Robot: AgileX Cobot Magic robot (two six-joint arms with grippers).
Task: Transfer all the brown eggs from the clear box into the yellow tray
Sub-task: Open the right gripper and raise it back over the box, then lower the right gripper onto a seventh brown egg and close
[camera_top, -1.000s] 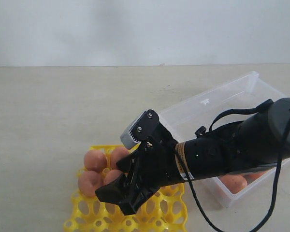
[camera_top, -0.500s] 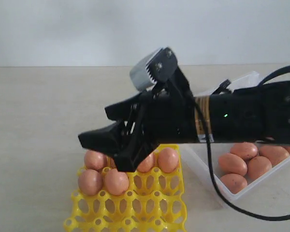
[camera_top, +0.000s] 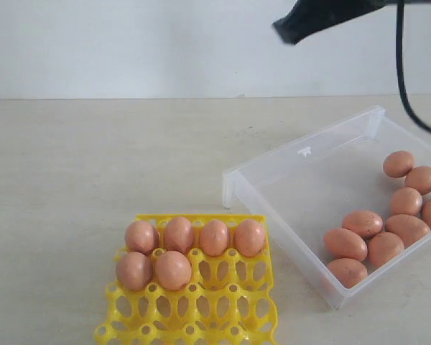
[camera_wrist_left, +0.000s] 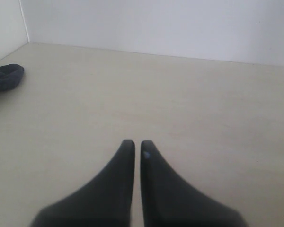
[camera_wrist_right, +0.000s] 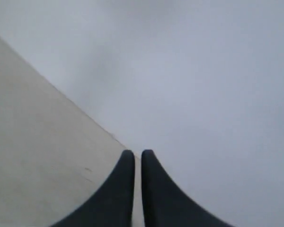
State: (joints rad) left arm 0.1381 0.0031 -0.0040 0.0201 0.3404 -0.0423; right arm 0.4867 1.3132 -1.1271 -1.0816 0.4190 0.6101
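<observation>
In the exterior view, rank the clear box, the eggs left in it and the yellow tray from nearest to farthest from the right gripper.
1. Clear box: its back wall lies below the raised right gripper.
2. Eggs in the box: toward its right end.
3. Yellow tray: front left, farthest.

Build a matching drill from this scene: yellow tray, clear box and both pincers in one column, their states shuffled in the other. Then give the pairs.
Column one
1. yellow tray
2. clear box
3. left pincer
4. right pincer

Column two
A. shut, high above the table
B. brown eggs lying loose at one end
C. shut, low over bare table
D. six brown eggs seated in it

Pairs: 1-D, 2-B, 3-C, 4-A
</observation>
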